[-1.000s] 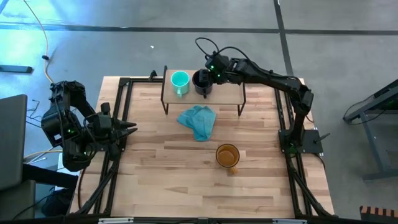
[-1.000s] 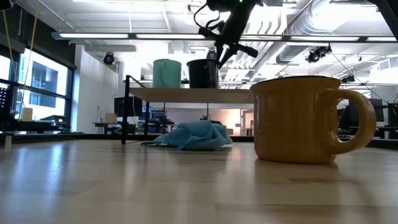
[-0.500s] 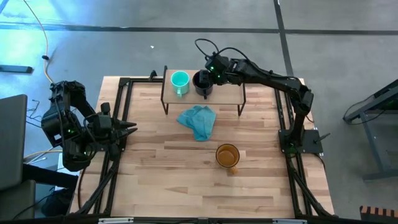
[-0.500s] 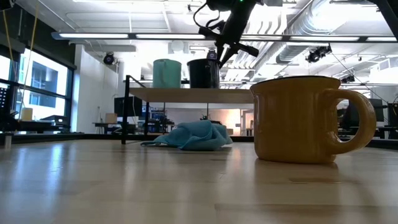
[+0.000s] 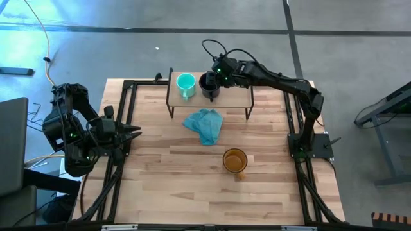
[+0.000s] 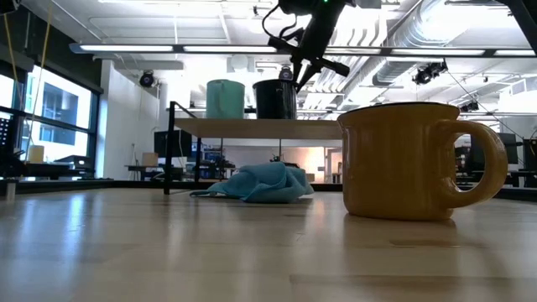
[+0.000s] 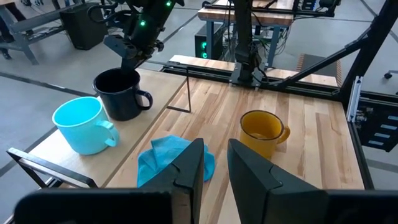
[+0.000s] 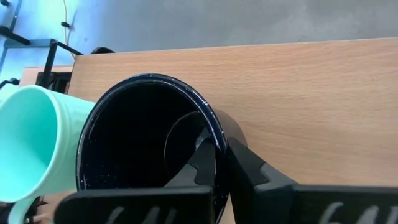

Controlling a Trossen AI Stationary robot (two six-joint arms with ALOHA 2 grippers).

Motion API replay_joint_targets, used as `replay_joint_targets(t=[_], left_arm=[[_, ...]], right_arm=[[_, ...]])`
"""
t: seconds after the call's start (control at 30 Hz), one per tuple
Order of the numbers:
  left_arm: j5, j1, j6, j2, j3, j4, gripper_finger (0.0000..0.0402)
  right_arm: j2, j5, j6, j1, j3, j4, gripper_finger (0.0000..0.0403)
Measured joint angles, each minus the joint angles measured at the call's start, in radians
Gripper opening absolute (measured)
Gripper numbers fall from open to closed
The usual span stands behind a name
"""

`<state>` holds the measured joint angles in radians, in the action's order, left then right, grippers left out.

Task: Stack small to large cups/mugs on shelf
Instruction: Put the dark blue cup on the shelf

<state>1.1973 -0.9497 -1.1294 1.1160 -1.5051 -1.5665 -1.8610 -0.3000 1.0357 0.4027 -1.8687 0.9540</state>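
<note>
The small teal mug [image 5: 185, 84] and the black mug [image 5: 208, 84] stand side by side on their bases on the light-wood shelf [image 5: 234, 96], at the table's far edge. The amber-yellow mug [image 5: 235, 160] stands upright on the tabletop, nearer and to the right. My right gripper [image 5: 216, 83] reaches over the shelf from the right and is shut on the black mug [image 8: 143, 137]. My left gripper [image 7: 215, 168] waits, open, at the table's left edge, touching nothing. My right gripper pinches the black mug's rim [image 8: 214, 134] on the side toward the table's right, one finger [image 8: 199, 168] inside the mug and one finger [image 8: 249, 171] outside. The fingers come slanting down from above and the right [image 6: 291, 80]. The mug stands upright with its base on the shelf.
A crumpled blue-teal cloth [image 5: 205, 125] lies on the tabletop just in front of the shelf, between it and the amber mug [image 6: 411, 159]. The shelf has bare board [image 8: 298, 93] to the right of the black mug. Black frame rails run along the table's left and right sides.
</note>
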Motion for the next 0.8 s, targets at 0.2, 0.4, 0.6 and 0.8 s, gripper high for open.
replay_joint_targets(t=[0.2, 0.4, 0.6, 0.8], left_arm=[[0.0, 0.0, 0.001, 0.0, 0.0, -0.001, 0.0062], [-0.001, 0.0, 0.003, 0.0, 0.0, -0.005, 0.0062], [-0.001, 0.0, 0.003, 0.0, 0.0, -0.005, 0.0062], [-0.003, 0.0, 0.003, 0.0, 0.0, -0.005, 0.0062]], right_arm=[[0.0, -0.008, 0.004, -0.004, 0.002, 0.005, 0.0], [0.001, -0.007, 0.019, -0.004, 0.002, 0.005, 0.0009], [0.002, -0.009, 0.03, -0.004, 0.003, 0.001, 0.0042], [0.002, -0.01, 0.022, -0.004, 0.003, 0.001, 0.0039]])
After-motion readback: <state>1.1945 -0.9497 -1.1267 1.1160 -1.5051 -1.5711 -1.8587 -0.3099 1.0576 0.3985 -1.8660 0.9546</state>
